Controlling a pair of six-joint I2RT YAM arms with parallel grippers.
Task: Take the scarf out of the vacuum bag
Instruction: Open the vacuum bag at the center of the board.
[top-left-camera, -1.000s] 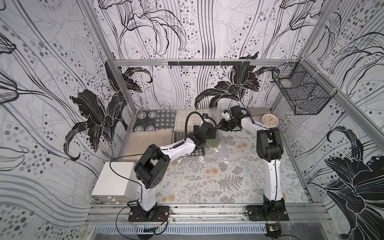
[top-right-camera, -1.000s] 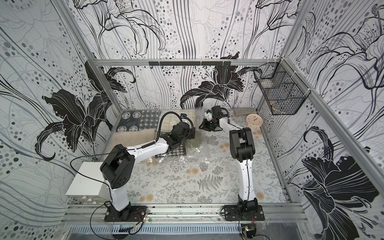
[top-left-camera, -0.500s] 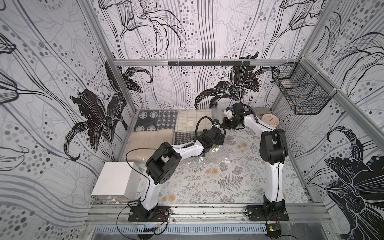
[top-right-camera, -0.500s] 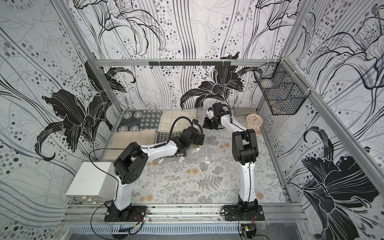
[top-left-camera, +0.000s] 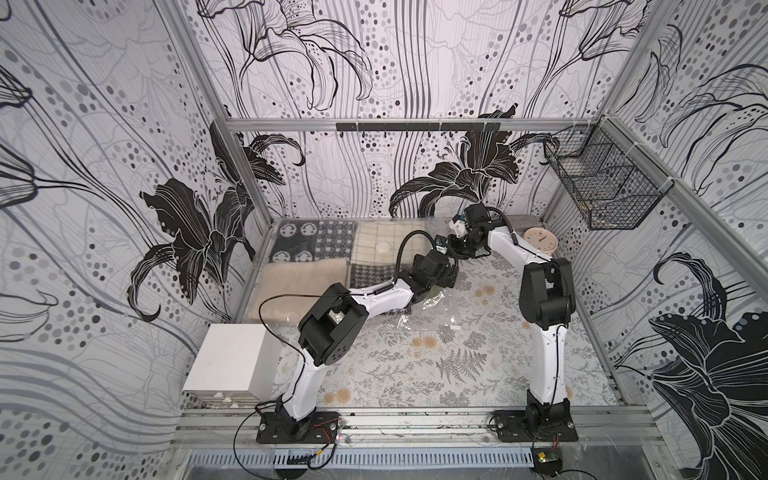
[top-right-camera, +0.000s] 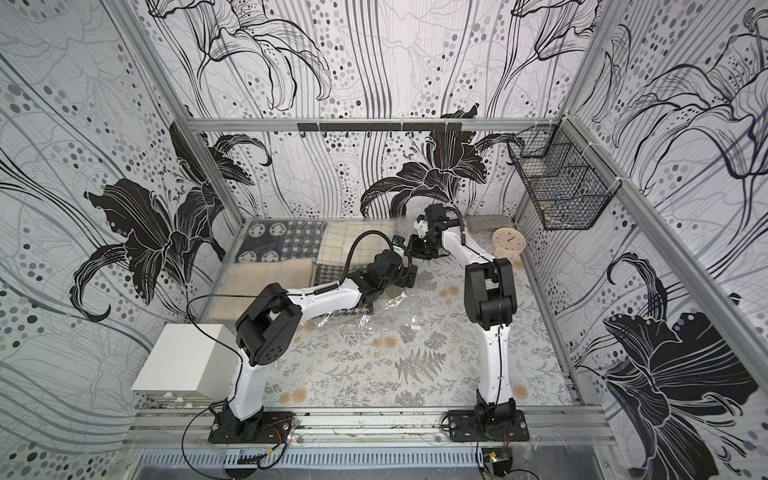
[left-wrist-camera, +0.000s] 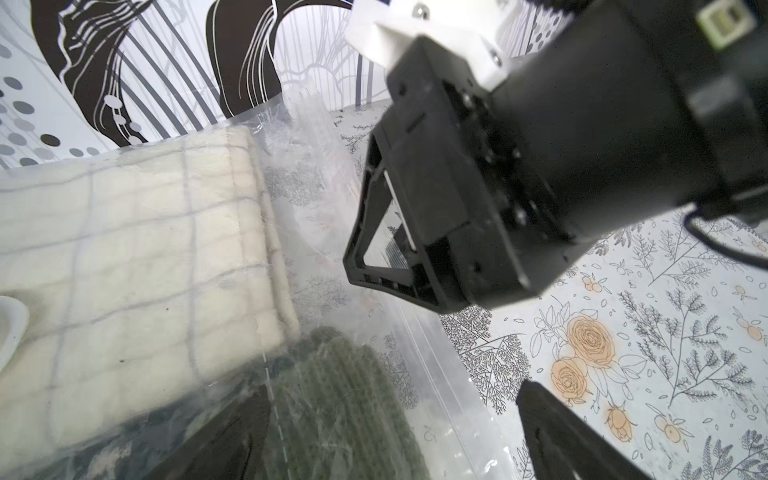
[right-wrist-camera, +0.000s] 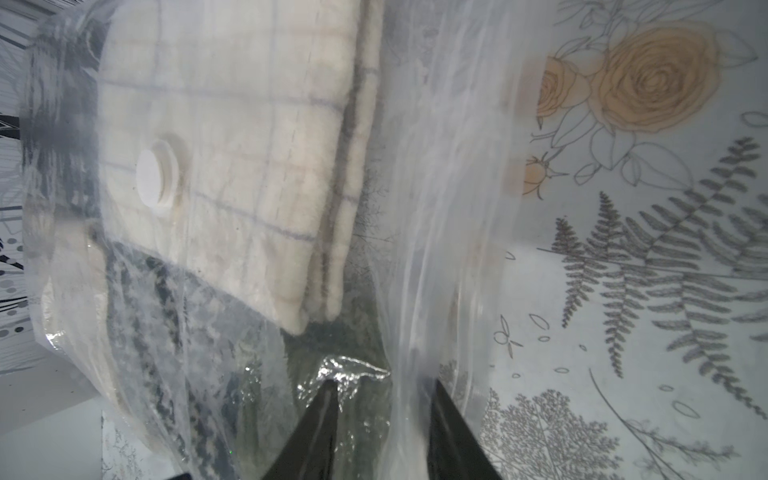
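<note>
Near the middle of the table (top-left-camera: 478, 365), inside the vacuum bag (top-left-camera: 432, 316), lies what I take to be the scarf (left-wrist-camera: 332, 399). It is a dark green knit bundle, tucked beside a folded cream checked textile (left-wrist-camera: 145, 249) near the bag's open edge (other patterned textiles share the bag, so the pick is a judgement). The left fingers (left-wrist-camera: 552, 428) stand spread wide on either side of that knit, gripping nothing. One of them shows through the film, probably so it can reach in at the mouth. The right fingers (right-wrist-camera: 318, 436) stand partway apart, with loose film draped across the gap and a crumpled bit at one tip. They seem placed to lift the upper sheet, yet are not pinched on it. Both top views show much of the bag, its valve disc (top-left-camera: 382, 247) and zip slider (top-left-camera: 454, 328), but the wrists hide the fingers there. Only the wrist views reveal how they stand.
</note>
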